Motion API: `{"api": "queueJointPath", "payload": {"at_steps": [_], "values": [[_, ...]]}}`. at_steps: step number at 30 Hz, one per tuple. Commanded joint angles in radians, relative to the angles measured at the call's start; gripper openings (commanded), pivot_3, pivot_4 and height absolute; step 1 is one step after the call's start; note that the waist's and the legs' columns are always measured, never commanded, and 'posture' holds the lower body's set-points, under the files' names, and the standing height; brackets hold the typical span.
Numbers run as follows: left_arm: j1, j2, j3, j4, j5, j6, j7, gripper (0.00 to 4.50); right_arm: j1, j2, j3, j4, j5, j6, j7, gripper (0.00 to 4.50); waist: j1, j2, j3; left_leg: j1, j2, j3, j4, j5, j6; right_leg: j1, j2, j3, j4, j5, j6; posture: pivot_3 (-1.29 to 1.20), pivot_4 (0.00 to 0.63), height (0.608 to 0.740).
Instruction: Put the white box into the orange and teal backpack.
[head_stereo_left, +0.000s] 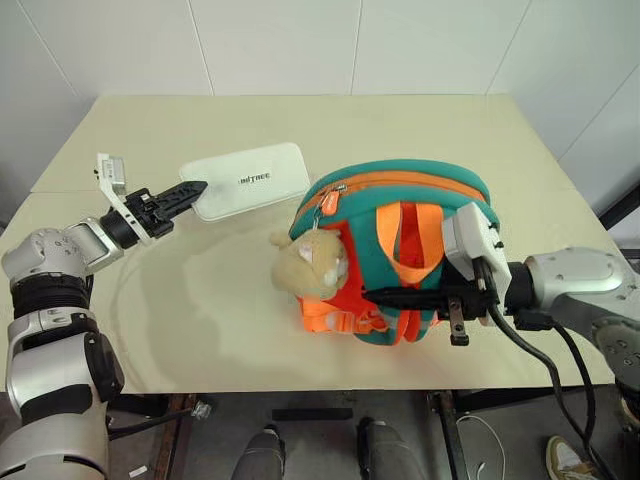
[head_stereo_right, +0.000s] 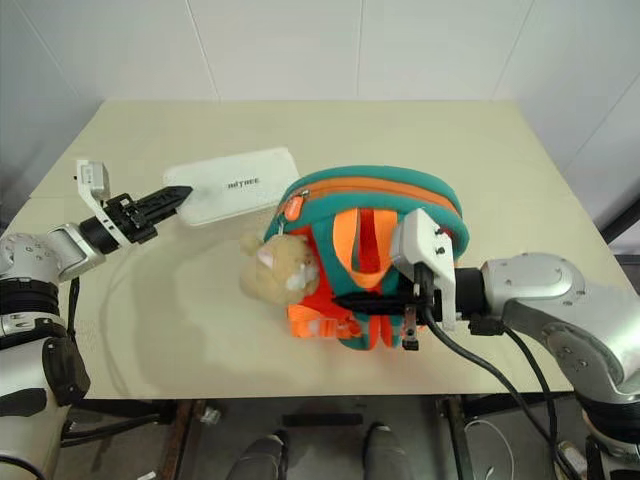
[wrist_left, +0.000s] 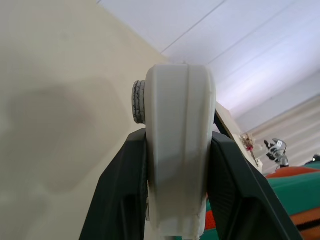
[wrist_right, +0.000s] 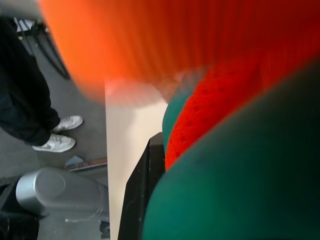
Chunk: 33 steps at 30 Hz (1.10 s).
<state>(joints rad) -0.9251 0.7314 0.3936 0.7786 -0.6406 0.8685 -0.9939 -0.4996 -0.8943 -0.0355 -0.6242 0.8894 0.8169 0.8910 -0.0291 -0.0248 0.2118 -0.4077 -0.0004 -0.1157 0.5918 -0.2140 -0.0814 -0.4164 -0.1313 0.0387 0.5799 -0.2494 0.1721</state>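
The right gripper, clamped on the backpack strap on the bench, may drag the bag, while the left gripper pinches the box edge just beside the backpack, risking slippage.

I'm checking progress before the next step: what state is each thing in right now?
white box: outside the backpack, one end clamped between the left gripper's fingers.
orange and teal backpack: lying on the table, zip looks closed.
plush toy: lying against the backpack's side.
left gripper: shut on the white box.
right gripper: shut on the backpack's strap area.
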Motion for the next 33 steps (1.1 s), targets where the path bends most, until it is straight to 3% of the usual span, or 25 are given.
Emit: {"api": "queueJointPath", "payload": {"at_steps": [1, 8, 19, 23, 33], "values": [[0.028, 0.034, 0.047, -0.091, -0.030, -0.118, -0.114, 1.26, 0.016, -0.006, -0.004, 0.010, -0.058, -0.066, 0.034, 0.00, 0.002, 0.000, 0.000, 0.000, 0.000, 0.000, 0.000, 0.000, 0.000, 0.000, 0.000, 0.000, 0.000, 0.000, 0.000, 0.00, 0.150, 0.740], [0.049, 0.054, 0.143, -0.106, -0.100, -0.276, -0.317, 1.24, 0.034, -0.004, 0.001, 0.055, -0.116, -0.114, 0.071, 0.00, 0.004, 0.000, 0.000, 0.000, 0.000, 0.000, 0.001, 0.000, 0.000, 0.000, 0.000, 0.000, 0.000, 0.000, -0.001, 0.00, 0.150, 0.740], [0.042, 0.148, 0.049, -0.106, -0.091, -0.245, -0.604, 1.24, 0.026, 0.014, 0.022, 0.118, -0.164, -0.153, 0.094, 0.00, 0.003, 0.000, 0.000, 0.001, 0.000, 0.000, 0.002, 0.000, 0.000, 0.001, 0.000, 0.000, 0.003, -0.001, -0.001, 0.00, 0.150, 0.740], [0.081, 0.193, -0.040, -0.154, -0.149, -0.251, -0.621, 1.24, 0.024, 0.018, 0.029, 0.138, -0.179, -0.163, 0.104, 0.00, 0.002, 0.000, 0.000, 0.001, 0.000, 0.000, 0.003, 0.000, 0.000, 0.001, 0.000, 0.000, 0.004, -0.001, -0.002, 0.00, 0.150, 0.740], [0.082, 0.238, -0.101, -0.198, -0.293, -0.251, -0.621, 1.24, 0.022, 0.033, 0.035, 0.153, -0.192, -0.167, 0.103, 0.00, 0.002, 0.000, 0.000, 0.001, 0.000, 0.000, 0.003, 0.000, 0.000, 0.001, 0.000, 0.000, 0.005, -0.001, -0.003, 0.00, 0.150, 0.740]]}}
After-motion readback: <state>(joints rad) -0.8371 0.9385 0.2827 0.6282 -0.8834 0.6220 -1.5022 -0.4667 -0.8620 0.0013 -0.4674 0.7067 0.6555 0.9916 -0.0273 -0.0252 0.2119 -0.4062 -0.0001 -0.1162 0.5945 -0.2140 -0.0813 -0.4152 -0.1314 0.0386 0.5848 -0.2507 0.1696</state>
